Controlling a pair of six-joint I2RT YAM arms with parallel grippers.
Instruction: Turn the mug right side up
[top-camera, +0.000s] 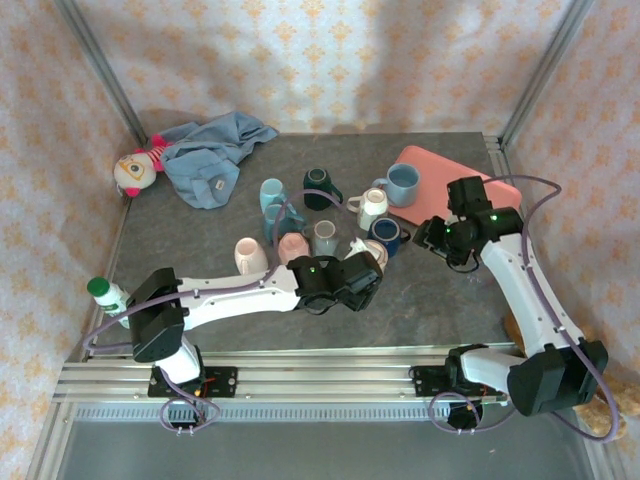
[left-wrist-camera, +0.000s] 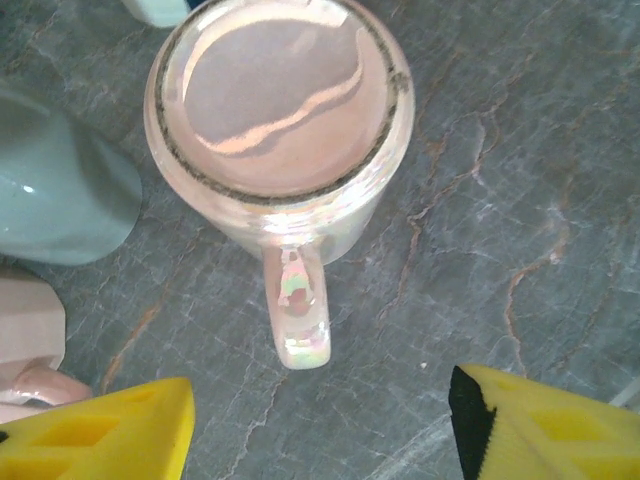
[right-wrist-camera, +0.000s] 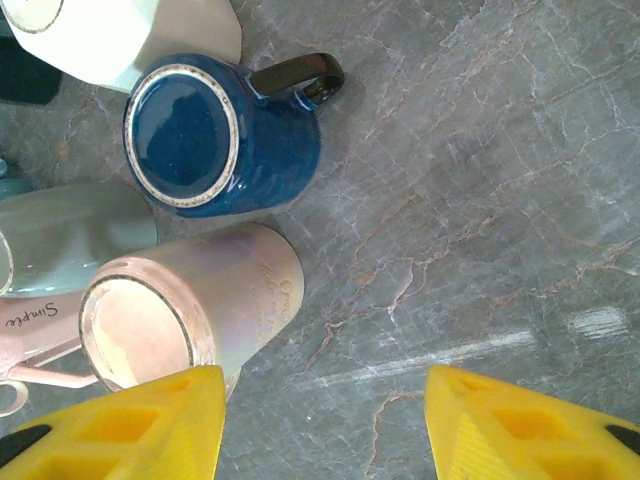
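Mug (left-wrist-camera: 280, 110), pearly pink, stands upside down on the grey surface (left-wrist-camera: 520, 200), its handle pointing at the left jaws, which gape apart just short of it; right jaws also apart.

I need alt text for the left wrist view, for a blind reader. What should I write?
A pearly pale pink ceramic mug stands upside down on a grey veined tabletop, its handle pointing toward the camera. The left end effector is open below it, its yellow fingers apart and touching nothing.
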